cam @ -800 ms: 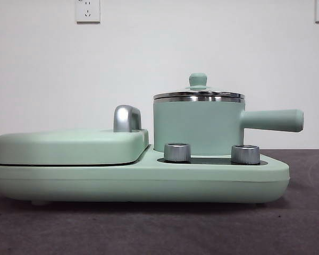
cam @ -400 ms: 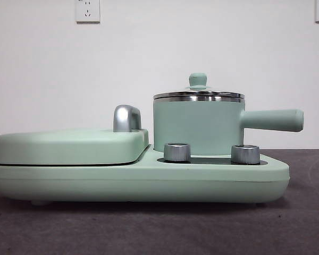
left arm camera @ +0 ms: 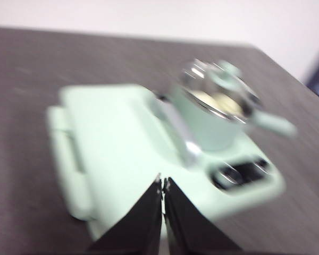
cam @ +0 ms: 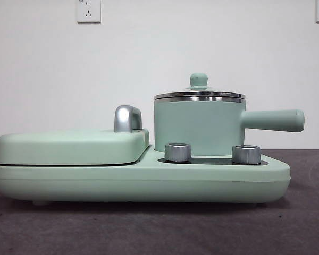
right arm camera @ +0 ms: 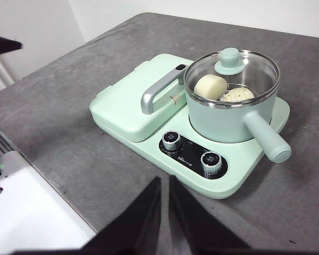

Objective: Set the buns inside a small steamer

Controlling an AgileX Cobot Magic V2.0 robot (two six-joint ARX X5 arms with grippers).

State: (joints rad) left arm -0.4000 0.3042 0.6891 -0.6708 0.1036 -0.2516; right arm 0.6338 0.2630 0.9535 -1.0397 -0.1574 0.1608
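Note:
The small steamer [cam: 198, 126] is a mint-green pot with a steel rim and a long side handle, standing on the right of a mint-green cooker base [cam: 149, 180]. Its glass lid with a green knob [right arm camera: 229, 59] is on. Through the lid in the right wrist view, a smooth cream bun [right arm camera: 210, 86] and a pleated white bun [right arm camera: 238, 94] lie inside the steamer [right arm camera: 231, 103]. My right gripper [right arm camera: 165, 183] hovers shut, high above the table in front of the cooker. My left gripper [left arm camera: 162, 183] is shut too, in the air off to the left and front of the cooker; its view is blurred, showing the steamer [left arm camera: 215, 109].
A flat mint-green griddle cover [cam: 69, 146] with a chrome handle [cam: 127, 118] fills the cooker's left half. Two steel knobs [cam: 177, 152] sit on the front panel. A white surface [right arm camera: 32, 212] borders the grey table's edge.
The front view is almost the same, shifted only by a pixel or two. No object has moved.

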